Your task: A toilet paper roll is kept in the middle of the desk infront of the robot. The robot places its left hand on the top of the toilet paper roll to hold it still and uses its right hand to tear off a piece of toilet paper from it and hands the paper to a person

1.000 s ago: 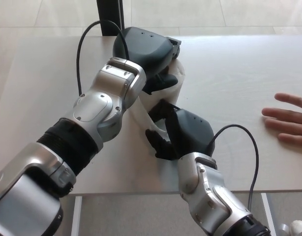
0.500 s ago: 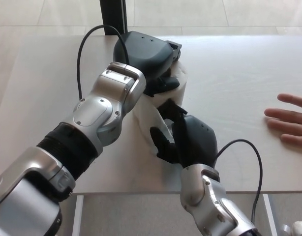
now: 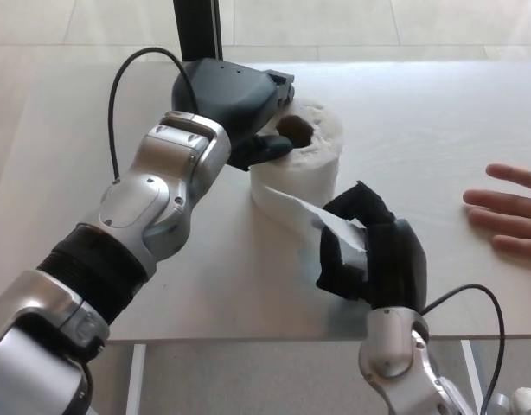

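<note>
toilet paper roll (image 3: 302,160) sits upright mid desk (image 3: 421,130), left hand (image 3: 235,104) resting on its top left edge, fingers look loose, not clamped i think; right hand (image 3: 369,246) just in front, pinching the loose paper strip (image 3: 322,220); a person's hand (image 3: 508,216) lies flat far right

the left robot hand (image 3: 235,99) is covering the toilet paper roll's (image 3: 304,169) nine o'clock side; the frame's three o'clock edge is cropping a person's hand (image 3: 508,216).
</note>
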Tool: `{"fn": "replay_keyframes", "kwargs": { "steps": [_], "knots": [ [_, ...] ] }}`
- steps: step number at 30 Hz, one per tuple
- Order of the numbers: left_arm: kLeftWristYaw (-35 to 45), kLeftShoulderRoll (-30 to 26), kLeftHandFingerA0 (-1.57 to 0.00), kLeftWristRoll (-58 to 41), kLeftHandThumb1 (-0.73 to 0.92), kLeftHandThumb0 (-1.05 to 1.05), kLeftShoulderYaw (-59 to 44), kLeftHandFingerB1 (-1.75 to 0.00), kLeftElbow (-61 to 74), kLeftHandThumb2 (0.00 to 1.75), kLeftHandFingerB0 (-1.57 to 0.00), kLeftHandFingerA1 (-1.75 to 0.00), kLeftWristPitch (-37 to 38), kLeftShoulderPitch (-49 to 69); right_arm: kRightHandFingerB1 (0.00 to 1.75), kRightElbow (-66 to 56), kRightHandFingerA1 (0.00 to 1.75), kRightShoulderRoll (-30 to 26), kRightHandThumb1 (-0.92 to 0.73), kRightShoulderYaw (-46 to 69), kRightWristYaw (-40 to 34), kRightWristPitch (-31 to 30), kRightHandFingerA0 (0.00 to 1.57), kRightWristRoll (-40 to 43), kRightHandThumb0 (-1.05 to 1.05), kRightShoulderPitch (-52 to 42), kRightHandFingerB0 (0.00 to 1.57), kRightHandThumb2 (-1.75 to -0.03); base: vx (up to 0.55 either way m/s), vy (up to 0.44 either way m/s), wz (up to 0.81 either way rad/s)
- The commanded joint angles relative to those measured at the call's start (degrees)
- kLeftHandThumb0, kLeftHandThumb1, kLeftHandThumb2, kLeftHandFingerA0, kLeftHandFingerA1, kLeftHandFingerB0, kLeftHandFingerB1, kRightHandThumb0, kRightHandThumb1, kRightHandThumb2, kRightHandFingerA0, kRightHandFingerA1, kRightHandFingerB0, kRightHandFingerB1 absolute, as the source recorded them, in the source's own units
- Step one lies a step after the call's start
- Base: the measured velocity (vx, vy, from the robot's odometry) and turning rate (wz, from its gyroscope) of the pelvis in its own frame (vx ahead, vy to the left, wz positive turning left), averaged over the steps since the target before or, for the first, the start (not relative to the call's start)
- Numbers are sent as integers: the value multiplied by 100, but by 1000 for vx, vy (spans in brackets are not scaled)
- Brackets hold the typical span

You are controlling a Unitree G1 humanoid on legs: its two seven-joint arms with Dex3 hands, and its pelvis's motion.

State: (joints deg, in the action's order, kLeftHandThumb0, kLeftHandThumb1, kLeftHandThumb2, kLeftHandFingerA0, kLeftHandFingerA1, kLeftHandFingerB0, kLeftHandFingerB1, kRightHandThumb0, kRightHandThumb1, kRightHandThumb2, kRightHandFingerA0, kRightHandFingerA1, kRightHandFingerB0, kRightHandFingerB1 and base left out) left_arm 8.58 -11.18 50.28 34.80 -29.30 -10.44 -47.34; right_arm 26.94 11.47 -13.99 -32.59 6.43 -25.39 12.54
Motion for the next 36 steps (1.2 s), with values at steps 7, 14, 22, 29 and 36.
{"fn": "replay_keyframes", "kwargs": {
  "steps": [7, 14, 22, 29, 36],
  "knots": [
    [275, 26, -61, -142, 92, -73, -271, -45, 73, 72, -41, -75, -363, 337, 175, 223, 175, 457, -55, 153, -591, 890, 110, 417, -31, -172, 84, -139, 0, 0, 0],
    [279, 1, -52, -151, 92, -73, -269, -44, 151, 72, -41, -62, -392, 353, 175, 233, 175, 428, -51, 14, -695, 862, 110, 332, -28, 176, 85, -143, 0, 0, 0],
    [220, 9, -55, -112, 92, -74, -187, -43, 111, 73, -41, -63, -284, 267, 175, 209, 175, 178, -63, 82, -605, 842, 107, 289, -30, 617, 83, -118, 0, 0, 0],
    [293, 9, -56, -130, 92, -73, -156, -43, 134, 69, -41, -65, -273, 288, 130, 25, 175, -1, -64, 441, -636, 783, 109, 329, -28, 1015, 88, -110, 0, 0, 0],
    [249, -17, -66, -109, 92, -75, -128, -43, 210, 75, -41, -71, -247, 403, 173, -442, 175, 388, -39, 987, -577, 626, 104, 829, -20, 1190, 86, -151, 0, 0, 0]
  ]
}}
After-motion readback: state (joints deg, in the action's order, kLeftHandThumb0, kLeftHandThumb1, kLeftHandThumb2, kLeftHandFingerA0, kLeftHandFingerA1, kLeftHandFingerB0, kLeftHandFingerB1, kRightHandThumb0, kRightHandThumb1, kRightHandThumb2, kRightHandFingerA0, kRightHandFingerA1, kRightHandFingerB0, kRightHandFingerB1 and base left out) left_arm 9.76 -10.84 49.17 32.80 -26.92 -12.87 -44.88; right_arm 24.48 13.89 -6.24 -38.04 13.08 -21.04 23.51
